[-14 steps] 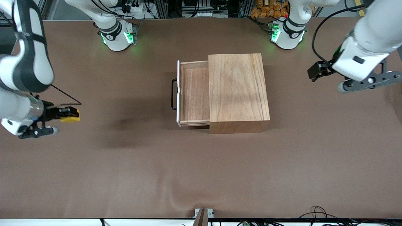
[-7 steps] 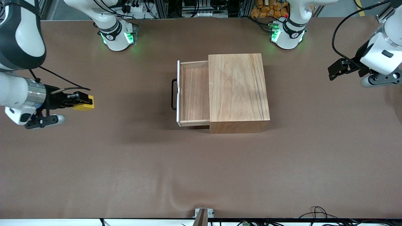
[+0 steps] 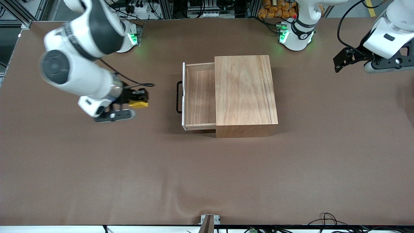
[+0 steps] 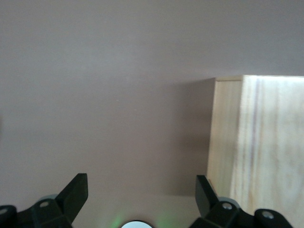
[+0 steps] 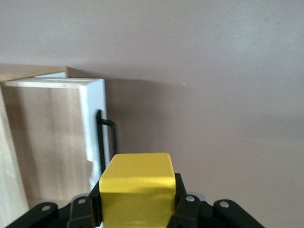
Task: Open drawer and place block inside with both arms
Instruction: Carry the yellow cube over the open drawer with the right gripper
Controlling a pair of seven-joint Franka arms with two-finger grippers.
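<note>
The wooden box (image 3: 245,94) stands mid-table with its drawer (image 3: 199,97) pulled out toward the right arm's end; its white front panel (image 3: 183,97) carries a black handle (image 3: 178,97). The drawer tray holds nothing. My right gripper (image 3: 140,98) is shut on the yellow block (image 3: 138,103) and holds it above the table, short of the handle. In the right wrist view the block (image 5: 137,190) sits between the fingers, with the drawer (image 5: 52,137) ahead. My left gripper (image 3: 341,61) is open and empty, raised over the left arm's end; the left wrist view shows the box (image 4: 259,142).
The two green-lit arm bases (image 3: 124,37) (image 3: 294,35) stand along the table's edge farthest from the front camera. The brown table mat (image 3: 207,174) stretches bare toward the front camera. Cables lie past the table's edges.
My right arm has swung the block from the table's right-arm end toward the drawer handle. My left gripper has drawn back and down, away from the box.
</note>
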